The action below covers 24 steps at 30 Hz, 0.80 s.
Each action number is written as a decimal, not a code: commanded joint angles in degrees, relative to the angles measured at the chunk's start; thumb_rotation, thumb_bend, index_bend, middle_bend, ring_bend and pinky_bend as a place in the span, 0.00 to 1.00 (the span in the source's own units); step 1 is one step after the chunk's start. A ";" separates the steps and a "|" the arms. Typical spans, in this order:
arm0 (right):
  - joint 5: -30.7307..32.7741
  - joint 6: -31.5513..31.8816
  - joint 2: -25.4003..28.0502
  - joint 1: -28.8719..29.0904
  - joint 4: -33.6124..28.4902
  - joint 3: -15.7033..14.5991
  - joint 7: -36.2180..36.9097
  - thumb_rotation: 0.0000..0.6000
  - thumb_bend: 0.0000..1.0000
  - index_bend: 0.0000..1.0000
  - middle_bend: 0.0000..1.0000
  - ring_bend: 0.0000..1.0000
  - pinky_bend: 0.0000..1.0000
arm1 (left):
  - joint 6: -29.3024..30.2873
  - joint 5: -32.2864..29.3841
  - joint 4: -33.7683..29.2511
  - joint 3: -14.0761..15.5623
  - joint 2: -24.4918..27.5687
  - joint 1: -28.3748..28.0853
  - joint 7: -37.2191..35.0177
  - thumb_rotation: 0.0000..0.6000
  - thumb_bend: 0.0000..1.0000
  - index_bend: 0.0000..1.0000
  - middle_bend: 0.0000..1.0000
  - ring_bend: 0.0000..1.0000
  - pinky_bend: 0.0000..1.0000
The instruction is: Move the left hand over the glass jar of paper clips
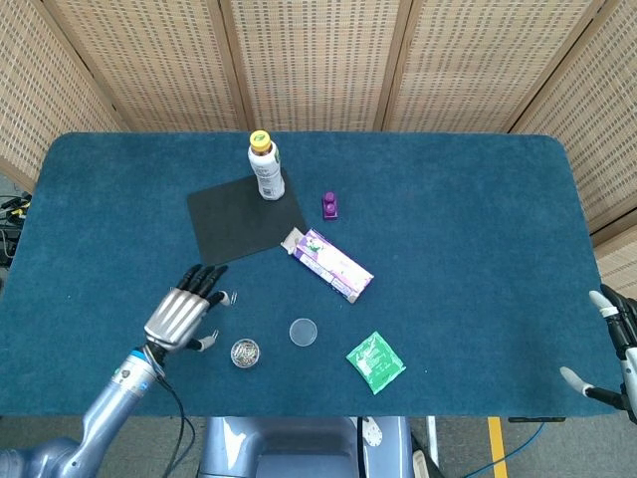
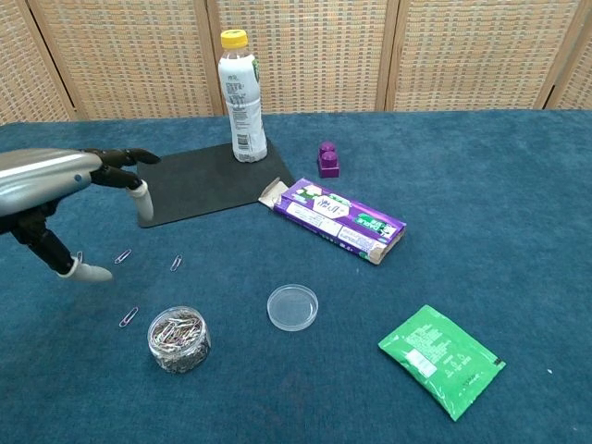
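Note:
The glass jar of paper clips [image 1: 245, 353] [image 2: 178, 339] stands open-topped near the table's front edge, left of centre. My left hand [image 1: 181, 316] [image 2: 57, 194] hovers above the cloth to the left of the jar and a little behind it, palm down, fingers spread, holding nothing. It is clear of the jar. Of my right hand [image 1: 609, 349] only some fingers show at the right edge of the head view, apart and empty.
A clear round lid [image 2: 292, 307] lies right of the jar. Loose paper clips [image 2: 128, 316] lie on the cloth left of it. A green packet [image 2: 441, 359], a purple box [image 2: 338, 220], a purple block [image 2: 327, 159], a bottle [image 2: 241, 96] and a black mat [image 2: 199, 180] are farther off.

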 commanded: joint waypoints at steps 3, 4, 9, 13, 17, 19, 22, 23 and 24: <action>-0.12 -0.04 -0.08 0.02 -0.16 -0.06 -0.44 1.00 0.00 0.01 0.00 0.00 0.00 | -0.80 -0.77 5.62 -0.99 2.46 0.29 -4.37 1.00 0.17 0.40 0.00 0.00 0.00; -0.14 -0.06 -0.11 0.02 -0.20 -0.07 -0.58 1.00 0.00 0.01 0.00 0.00 0.00 | -1.17 -0.55 7.33 -0.99 2.60 0.30 -5.64 1.00 0.17 0.41 0.00 0.00 0.00; -0.14 -0.37 -0.39 0.14 -0.59 -0.11 -1.91 1.00 0.00 0.01 0.00 0.00 0.00 | -5.05 1.08 22.28 -0.72 0.86 -0.54 -13.98 1.00 0.21 0.44 0.00 0.00 0.00; 0.23 -0.77 -0.63 0.29 -0.78 -0.01 -2.82 1.00 0.00 0.01 0.00 0.00 0.00 | -7.04 4.73 30.78 0.52 -1.71 -1.34 -20.15 1.00 0.22 0.46 0.00 0.00 0.00; 0.67 -1.03 -0.77 0.39 -1.03 0.16 -3.49 1.00 0.00 0.01 0.00 0.00 0.00 | -8.14 8.79 37.87 2.06 -4.50 -2.18 -26.25 1.00 0.22 0.47 0.00 0.00 0.00; 0.90 -1.17 -0.83 0.44 -1.06 0.24 -3.67 1.00 0.00 0.01 0.00 0.00 0.00 | -8.13 10.22 40.59 2.66 -5.89 -2.40 -27.93 1.00 0.22 0.47 0.00 0.00 0.00; 1.19 -1.48 -0.90 0.56 -1.10 0.31 -3.91 1.00 0.00 0.01 0.00 0.00 0.00 | -7.81 11.79 43.60 3.23 -7.62 -2.69 -29.08 1.00 0.22 0.48 0.00 0.00 0.00; 1.25 -1.54 -0.91 0.58 -1.12 0.33 -3.97 1.00 0.00 0.01 0.00 0.00 0.00 | -7.68 12.17 44.26 3.36 -8.04 -2.75 -29.32 1.00 0.22 0.48 0.00 0.00 0.00; 1.33 -1.62 -0.93 0.62 -1.12 0.37 -4.07 1.00 0.00 0.01 0.00 0.00 0.00 | -7.53 12.72 45.21 3.59 -8.62 -2.84 -29.65 1.00 0.23 0.48 0.00 0.00 0.00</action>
